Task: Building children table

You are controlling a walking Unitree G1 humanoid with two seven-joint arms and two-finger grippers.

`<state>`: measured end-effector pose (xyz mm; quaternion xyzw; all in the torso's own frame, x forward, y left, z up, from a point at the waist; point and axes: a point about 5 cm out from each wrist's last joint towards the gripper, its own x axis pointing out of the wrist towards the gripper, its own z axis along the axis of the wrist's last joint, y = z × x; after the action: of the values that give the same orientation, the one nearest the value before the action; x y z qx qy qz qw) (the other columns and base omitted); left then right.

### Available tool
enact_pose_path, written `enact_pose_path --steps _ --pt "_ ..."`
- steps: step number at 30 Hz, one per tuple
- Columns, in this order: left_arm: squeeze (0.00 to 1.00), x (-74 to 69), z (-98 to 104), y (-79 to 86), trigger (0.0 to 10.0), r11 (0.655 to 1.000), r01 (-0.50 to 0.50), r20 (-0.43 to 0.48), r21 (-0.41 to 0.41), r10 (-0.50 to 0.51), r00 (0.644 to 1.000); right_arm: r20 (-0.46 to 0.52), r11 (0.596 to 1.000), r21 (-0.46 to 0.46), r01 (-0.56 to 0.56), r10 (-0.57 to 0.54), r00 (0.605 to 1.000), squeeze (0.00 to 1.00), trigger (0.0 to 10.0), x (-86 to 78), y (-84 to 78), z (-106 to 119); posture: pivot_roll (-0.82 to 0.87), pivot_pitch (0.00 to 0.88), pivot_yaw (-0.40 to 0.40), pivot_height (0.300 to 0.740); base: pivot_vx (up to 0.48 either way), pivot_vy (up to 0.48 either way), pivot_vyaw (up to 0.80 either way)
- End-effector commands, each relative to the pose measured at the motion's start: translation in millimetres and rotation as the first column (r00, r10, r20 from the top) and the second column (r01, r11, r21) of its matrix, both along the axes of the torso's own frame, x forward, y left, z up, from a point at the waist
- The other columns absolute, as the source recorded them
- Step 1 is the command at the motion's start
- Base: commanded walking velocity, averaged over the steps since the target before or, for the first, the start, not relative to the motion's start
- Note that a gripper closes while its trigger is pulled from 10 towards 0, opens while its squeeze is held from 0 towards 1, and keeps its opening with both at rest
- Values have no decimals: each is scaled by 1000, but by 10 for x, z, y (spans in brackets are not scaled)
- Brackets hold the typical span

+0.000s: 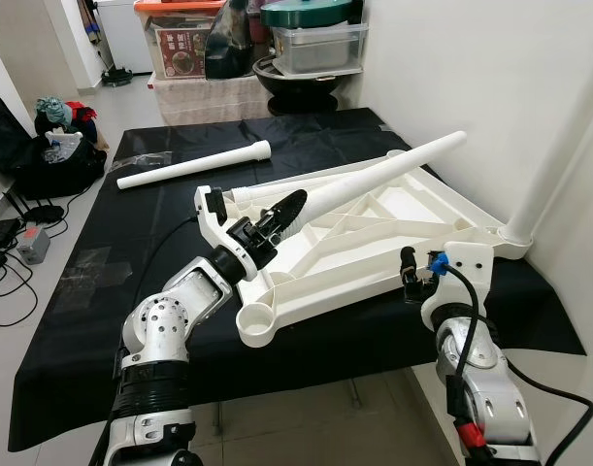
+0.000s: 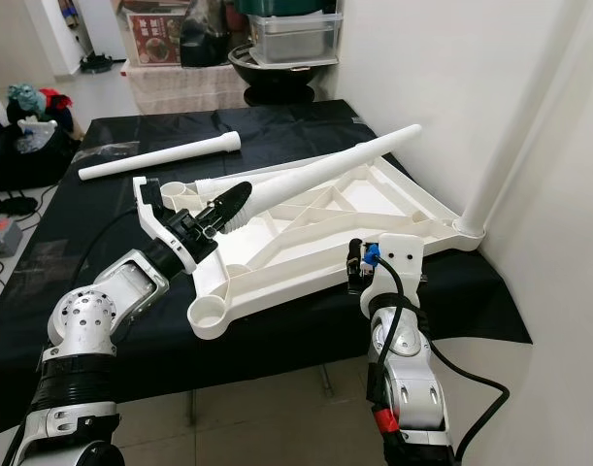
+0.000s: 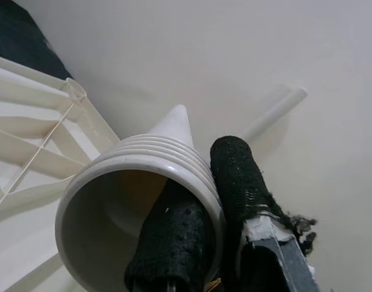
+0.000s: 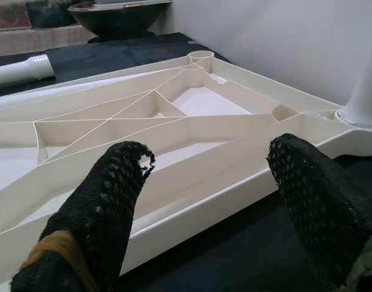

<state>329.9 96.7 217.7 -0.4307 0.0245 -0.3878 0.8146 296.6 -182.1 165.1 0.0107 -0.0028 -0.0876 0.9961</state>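
Observation:
A white plastic tabletop [image 1: 359, 288] lies upside down on the black-covered table [image 1: 102, 282], ribs up. One white leg [image 1: 546, 160] stands upright in its front right corner socket. A second leg [image 1: 192, 168] lies loose on the cloth at the back left. My left gripper [image 1: 280, 217] is shut on the threaded end of a third leg [image 1: 393, 167], one finger [image 3: 173, 237] inside the hollow end and the other outside; the leg slants up to the right above the tabletop. My right gripper [image 1: 419, 275] stands open just before the tabletop's [image 4: 173, 128] front edge, nothing between its fingers [image 4: 106, 201].
An empty round socket [image 1: 256, 321] sits at the tabletop's front left corner. A white wall [image 1: 490, 68] runs close along the right. Storage boxes and pots [image 1: 277, 39] stand behind the table. Bags [image 1: 53, 146] and cables lie on the floor to the left.

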Motion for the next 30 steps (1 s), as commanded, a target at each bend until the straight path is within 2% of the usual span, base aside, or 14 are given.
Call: enact_pose_path --steps 1,2,3,4,5,6,9,12,15,20,22,24,26,30 --pt "0 -26 33 38 0 1000 2 32 -16 -2 999 -22 997 80 -15 17 1000 0 10000 16 18 -28 -65 0 16 740 0 0 0" --pt "0 -26 33 38 0 1000 2 32 -16 -2 999 -22 997 80 -15 17 1000 0 10000 16 18 -28 -65 0 16 740 0 0 0" --pt "0 -48 40 55 0 1000 7 47 -17 -7 999 -4 965 256 -56 59 998 0 10000 26 53 -9 -48 0 13 740 0 0 0" --pt "0 -75 57 68 0 1000 21 72 -14 -20 997 42 904 409 -123 115 992 0 10000 33 98 34 -41 0 13 740 0 0 0" --pt "0 -100 75 86 0 999 37 102 -6 -36 994 139 788 570 -232 186 973 0 10000 33 166 125 -32 0 14 740 0 0 0" --pt "0 -100 75 86 0 999 37 102 -6 -36 994 139 788 570 -232 186 973 0 10000 33 166 125 -32 0 14 740 0 0 0" --pt "0 -109 85 99 0 999 46 126 9 -47 991 231 693 650 -313 212 950 0 10000 15 204 221 -23 0 13 740 0 0 0" --pt "0 -109 85 99 0 999 46 126 9 -47 991 231 693 650 -313 212 950 0 10000 15 204 221 -23 0 13 740 0 0 0" --pt "0 -131 40 87 0 998 52 138 39 -57 989 288 598 707 -376 242 927 0 10000 1 230 250 -10 0 0 740 0 0 0" --pt "0 -145 10 77 0 997 59 138 51 -66 988 309 568 719 -401 256 916 0 10000 1 249 266 -5 0 -1 740 0 0 0" --pt "0 -187 -9 69 0 994 90 146 63 -98 984 340 512 735 -445 289 895 0 10000 -6 311 297 -5 0 0 740 0 0 0" --pt "0 -187 -9 69 0 994 90 146 63 -98 984 340 512 735 -445 289 895 0 10000 -6 311 297 -5 0 0 740 0 0 0" --pt "0 -218 -29 36 0 989 124 157 80 -135 978 347 471 746 -472 330 878 0 10000 19 374 308 -11 0 1 740 0 0 0" --pt "0 -224 -41 15 0 986 138 161 89 -151 975 350 451 753 -480 344 871 0 10000 54 389 324 -9 0 2 740 0 0 0"
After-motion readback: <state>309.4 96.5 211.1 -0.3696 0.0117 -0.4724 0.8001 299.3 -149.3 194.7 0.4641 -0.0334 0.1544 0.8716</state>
